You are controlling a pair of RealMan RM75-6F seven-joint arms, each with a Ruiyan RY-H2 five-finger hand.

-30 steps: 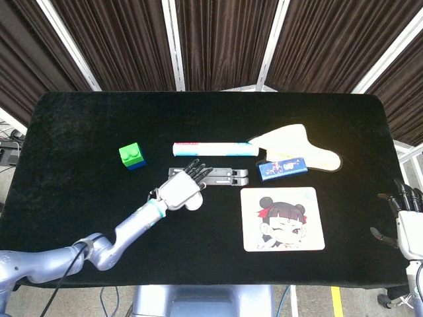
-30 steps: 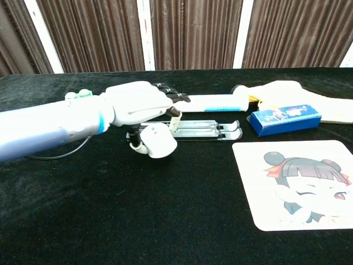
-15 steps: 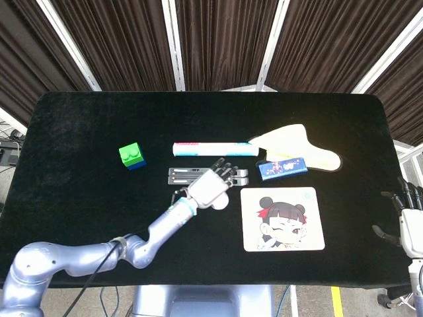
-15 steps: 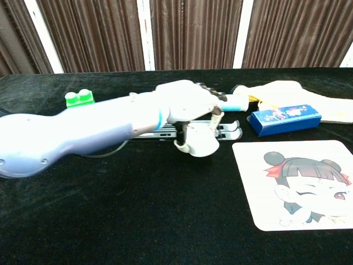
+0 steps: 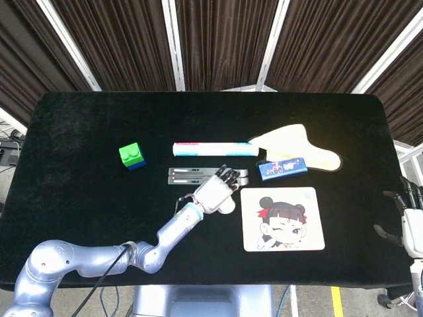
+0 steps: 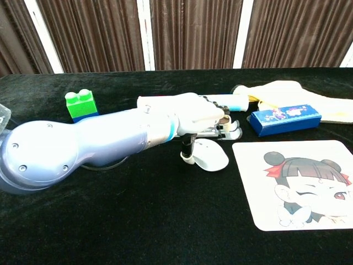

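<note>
The left hand [image 5: 215, 192] reaches across the black bench [image 5: 79, 198] and lies over the right end of the folding metal stand [image 5: 192, 176], which sits flat near the middle, just on the near side of the long white tube [image 5: 215, 148]. Its fingers [image 6: 216, 108] are stretched forward and lie over the stand's rails, with a white computer mouse between them and the thumb, under the hand; they do not clamp the stand. The stand looks stiff, thin and fairly light, with smooth bars that could slip, so I judge a hold across both rails near an end would be the surest. To its right lie a cartoon mouse pad [image 5: 283, 218], a small blue box [image 5: 282, 168] and a cream cloth [image 5: 297, 142]; a green block [image 5: 132, 156] stands off to the left. The right hand [image 5: 410, 218] hangs at the far right edge, well apart from everything, fingers loosely spread and holding nothing.
</note>
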